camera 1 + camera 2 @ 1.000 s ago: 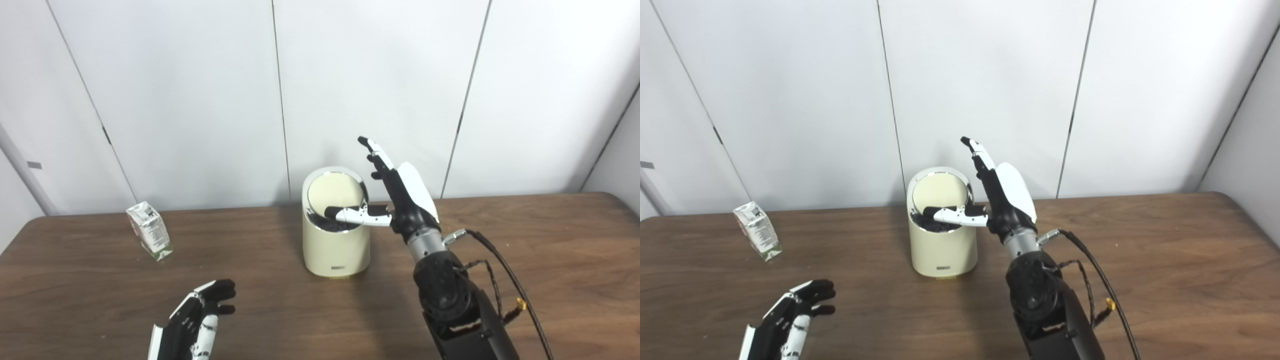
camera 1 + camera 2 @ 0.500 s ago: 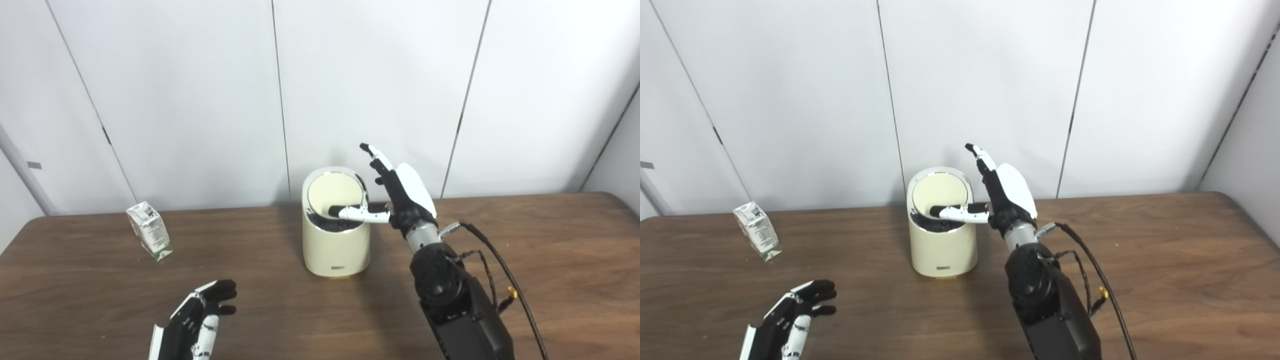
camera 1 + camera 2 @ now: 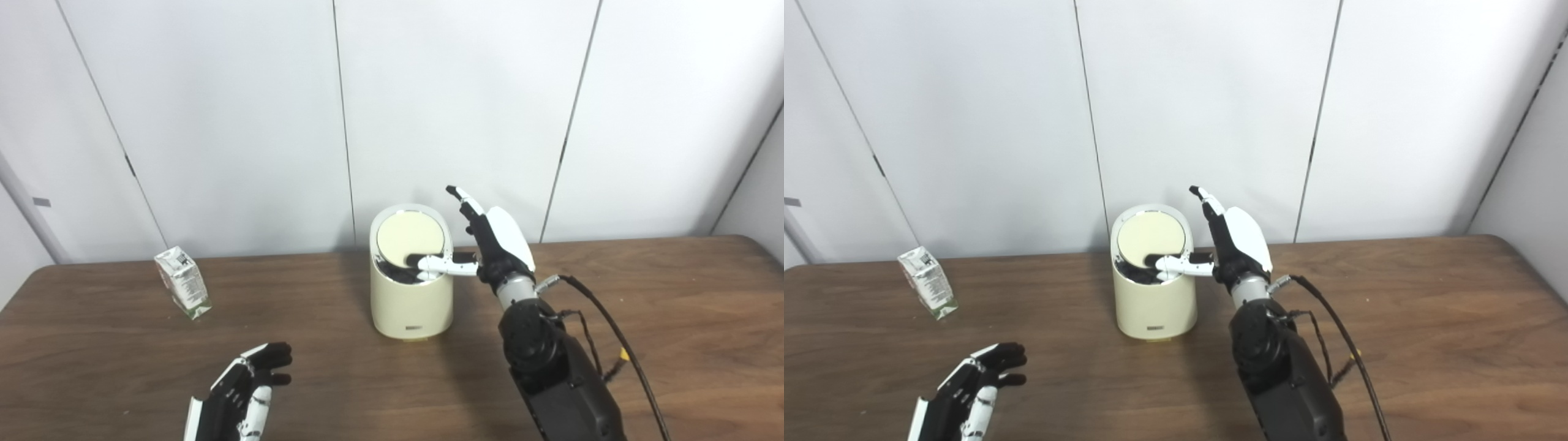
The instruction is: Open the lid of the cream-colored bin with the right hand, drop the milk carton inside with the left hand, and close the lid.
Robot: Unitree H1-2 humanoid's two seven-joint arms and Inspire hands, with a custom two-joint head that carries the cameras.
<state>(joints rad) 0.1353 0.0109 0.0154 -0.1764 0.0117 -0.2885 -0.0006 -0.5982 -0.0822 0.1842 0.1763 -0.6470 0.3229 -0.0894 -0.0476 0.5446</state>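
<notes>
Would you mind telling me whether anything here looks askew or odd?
Only the milk carton, which stands tilted on the table. The bin stands upright, its lid closed.

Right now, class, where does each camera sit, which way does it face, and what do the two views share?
Left eye view: on the head, looking down across the table toward the wall; shows both arms, left hand, right hand.
Right eye view: beside it, same facing.
Shared: cream-colored bin, lid closed, milk carton standing apart.
</notes>
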